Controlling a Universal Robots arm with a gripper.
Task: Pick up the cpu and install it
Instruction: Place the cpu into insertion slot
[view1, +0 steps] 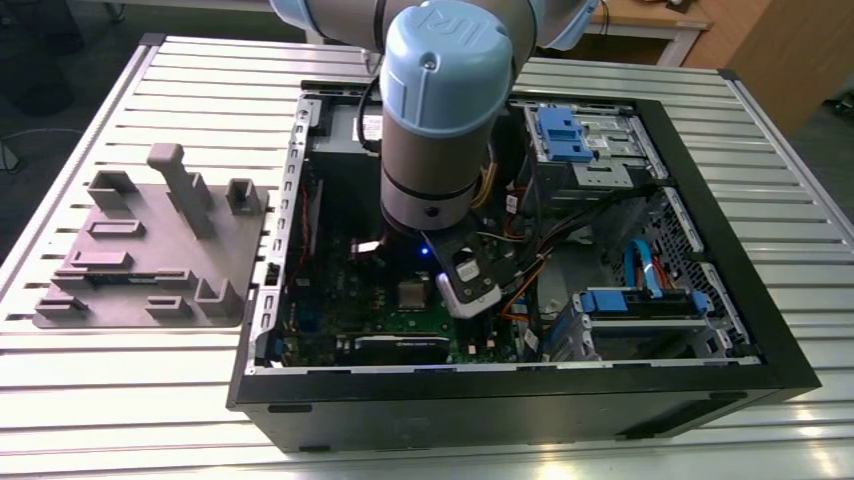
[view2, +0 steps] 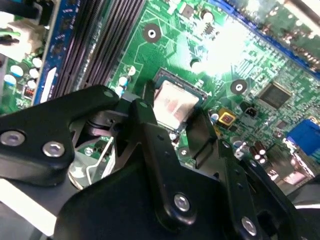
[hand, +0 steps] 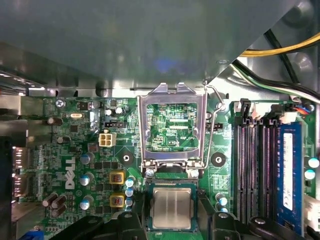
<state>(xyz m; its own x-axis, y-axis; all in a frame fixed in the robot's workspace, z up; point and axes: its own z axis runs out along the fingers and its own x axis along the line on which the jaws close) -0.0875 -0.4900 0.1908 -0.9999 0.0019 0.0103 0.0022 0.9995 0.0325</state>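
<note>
One robot arm (view1: 434, 110) reaches into the open computer case (view1: 534, 410) in the exterior view, its gripper (view1: 461, 292) just beside the socket (view1: 399, 296). In the second wrist view the cpu (view2: 172, 102) lies in the socket, one finger on either side. In the first wrist view the fingers (hand: 131, 227) stand wide, outside the socket, whose load frame (hand: 172, 92) is raised.
</note>
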